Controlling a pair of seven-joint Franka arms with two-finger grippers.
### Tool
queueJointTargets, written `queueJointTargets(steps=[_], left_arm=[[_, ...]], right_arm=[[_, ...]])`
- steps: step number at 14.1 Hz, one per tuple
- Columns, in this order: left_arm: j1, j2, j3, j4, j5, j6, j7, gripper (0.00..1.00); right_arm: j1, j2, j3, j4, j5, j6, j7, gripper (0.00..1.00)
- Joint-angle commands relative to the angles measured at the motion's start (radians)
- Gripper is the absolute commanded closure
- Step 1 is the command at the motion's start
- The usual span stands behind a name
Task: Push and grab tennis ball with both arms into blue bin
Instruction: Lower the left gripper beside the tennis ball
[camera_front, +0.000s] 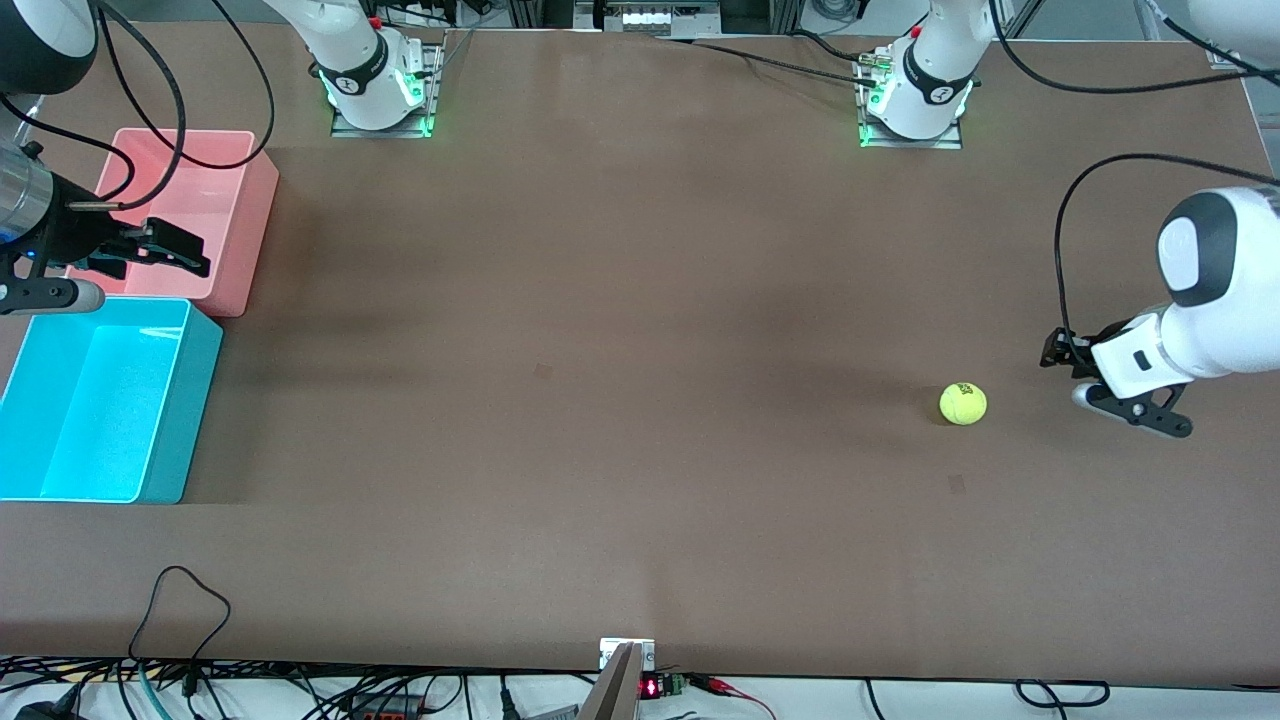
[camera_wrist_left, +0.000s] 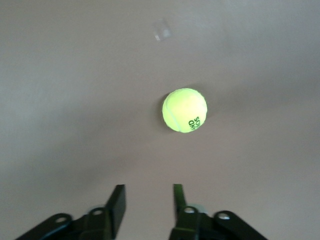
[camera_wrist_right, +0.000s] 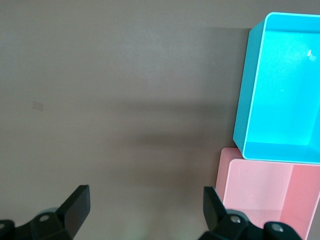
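Note:
The yellow-green tennis ball (camera_front: 963, 403) lies on the brown table toward the left arm's end. In the left wrist view the tennis ball (camera_wrist_left: 184, 110) sits a short way ahead of the fingertips, untouched. My left gripper (camera_front: 1070, 375) hangs well above the table, off to the side of the ball, and the left gripper (camera_wrist_left: 149, 197) shows a narrow gap with nothing in it. The blue bin (camera_front: 185, 420) stands at the right arm's end. My right gripper (camera_front: 170, 250) hovers over the pink bin's edge, wide open and empty (camera_wrist_right: 147, 200), with the blue bin (camera_wrist_right: 242, 100) ahead of it.
A pink bin (camera_front: 255, 230) stands against the blue bin, farther from the front camera, and shows in the right wrist view as the pink bin (camera_wrist_right: 260, 190). A black cable loop (camera_front: 180, 600) lies on the table near the front edge.

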Motion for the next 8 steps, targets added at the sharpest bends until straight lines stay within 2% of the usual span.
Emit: queueJointTargets(steps=[1,3,8], left_arm=[[0.034,0.067,-0.010,0.023,0.017,0.039,0.309,1.00],[0.035,0.118,-0.005,0.024,0.026,0.055,0.459,1.00],[0.040,0.176,-0.005,0.021,0.176,0.148,0.664,1.00]], right_arm=[[-0.002,-0.010,0.004,-0.001,-0.003,0.001,0.005,0.00],[-0.002,-0.010,0.002,-0.001,-0.003,0.001,0.004,0.00],[-0.005,-0.008,0.002,-0.001,-0.010,0.003,0.004,0.00]])
